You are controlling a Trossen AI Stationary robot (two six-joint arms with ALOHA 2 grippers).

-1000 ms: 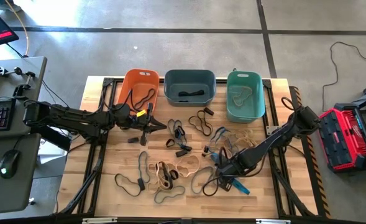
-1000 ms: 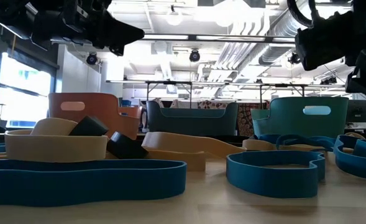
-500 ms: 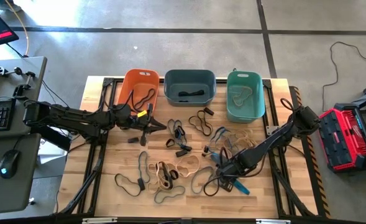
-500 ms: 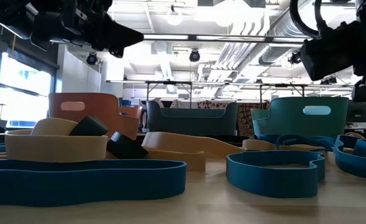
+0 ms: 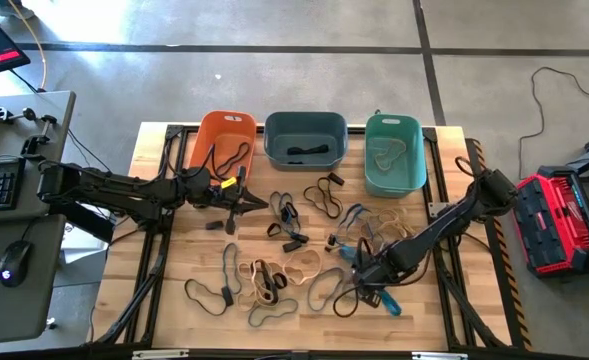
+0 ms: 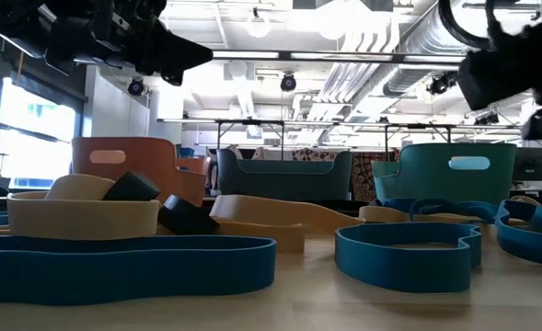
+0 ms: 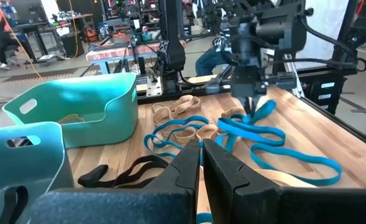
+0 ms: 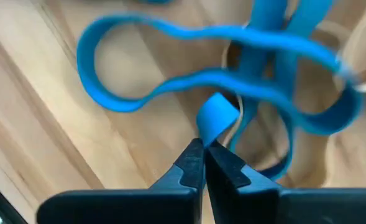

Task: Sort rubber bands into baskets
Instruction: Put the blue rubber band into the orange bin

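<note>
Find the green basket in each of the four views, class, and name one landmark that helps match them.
High view: green basket, rightmost of the three at the table's far edge.
Low view: at right, behind blue bands.
Left wrist view: at left, open side facing the camera.
Right wrist view: not in it.
Shared landmark: the grey basket beside it.

Even, soft overhead light on the bench [image 5: 174, 300], shadows faint. Low view: ceiling lamps [image 6: 257, 26] and left window [image 6: 31, 119] blow out w/ glare, arms in silhouette. Right wrist view: blue band [image 8: 232, 68] motion-blurred, fingers [image 8: 192, 163] sharp. Left wrist bg soft.
</note>
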